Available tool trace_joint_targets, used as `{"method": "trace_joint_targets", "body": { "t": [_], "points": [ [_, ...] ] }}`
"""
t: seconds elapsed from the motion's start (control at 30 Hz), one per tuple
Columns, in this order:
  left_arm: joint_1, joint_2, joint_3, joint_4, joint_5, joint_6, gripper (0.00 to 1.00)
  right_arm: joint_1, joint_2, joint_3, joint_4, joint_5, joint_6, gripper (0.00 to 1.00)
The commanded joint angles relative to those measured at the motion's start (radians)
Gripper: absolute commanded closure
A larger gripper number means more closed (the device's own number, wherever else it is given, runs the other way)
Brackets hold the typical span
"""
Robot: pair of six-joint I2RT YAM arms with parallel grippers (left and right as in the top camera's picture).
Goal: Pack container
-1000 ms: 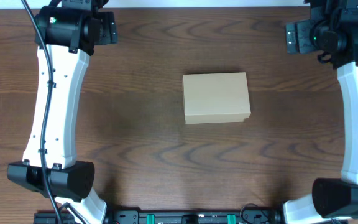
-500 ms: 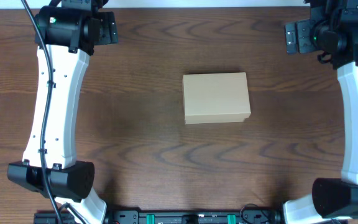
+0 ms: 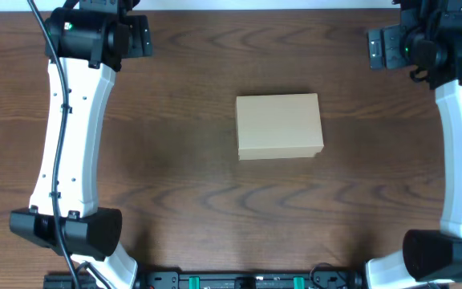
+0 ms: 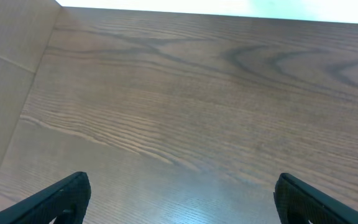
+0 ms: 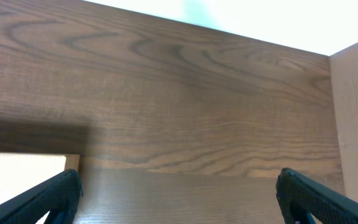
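Two pincers hung wide and empty, neither touching anything. The left pincer (image 4: pixel 185 200) was well apart from the container (image 3: pixel 279 127), off beyond its far-left corner. The right pincer (image 5: pixel 179 198) was not as far off beyond its far-right corner. Each wrist view showed only bare wood grain between the spread fingertips, so nothing was held on either side. The container sat alone near the middle of the worktop (image 3: pixel 175 172), square to the worktop's edges, its long side running left to right and its lid (image 3: pixel 275 112) lying flat on top. That central spot looked chosen so that either arm could reach it, and the pulled-back arms left the overhead view of it clear. No loose goods showed anywhere around the container. With the lid down, the packing seemed either finished or not yet begun, and these views could not settle which, since the inside was hidden. If work was to follow, the flap would probably need lifting from one long edge while the other arm steadied the light cardboard, which could slide on the smooth wood. A pale edge (image 5: pixel 23 169) at the lower left of the right wrist view, below a dark shadow, may have been the container's top, though that could not be told for certain.
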Motion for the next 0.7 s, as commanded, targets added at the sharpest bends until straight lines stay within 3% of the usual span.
{"method": "trace_joint_targets", "body": {
  "t": [0.0, 0.23, 0.37, 0.53, 0.67],
  "points": [
    [0.001, -0.002, 0.014, -0.004, -0.003, 0.006, 0.05, -0.003, -0.002, 0.012, -0.004, 0.013, -0.002, 0.01],
    [-0.001, -0.067, 0.014, 0.015, -0.002, 0.008, 0.05, -0.003, -0.002, 0.012, -0.004, 0.013, -0.002, 0.01],
    [-0.018, -0.238, 0.013, 0.153, 0.008, -0.029, 0.05, -0.003, -0.002, 0.012, -0.004, 0.013, -0.002, 0.01],
    [-0.033, -0.6, -0.09, 0.31, 0.011, -0.168, 0.05, -0.003, -0.002, 0.012, -0.004, 0.013, -0.002, 0.01],
    [-0.023, -0.9, -0.267, 0.381, -0.035, -0.167, 0.05, -0.003, -0.002, 0.012, -0.004, 0.013, -0.002, 0.01]
  ]
}}
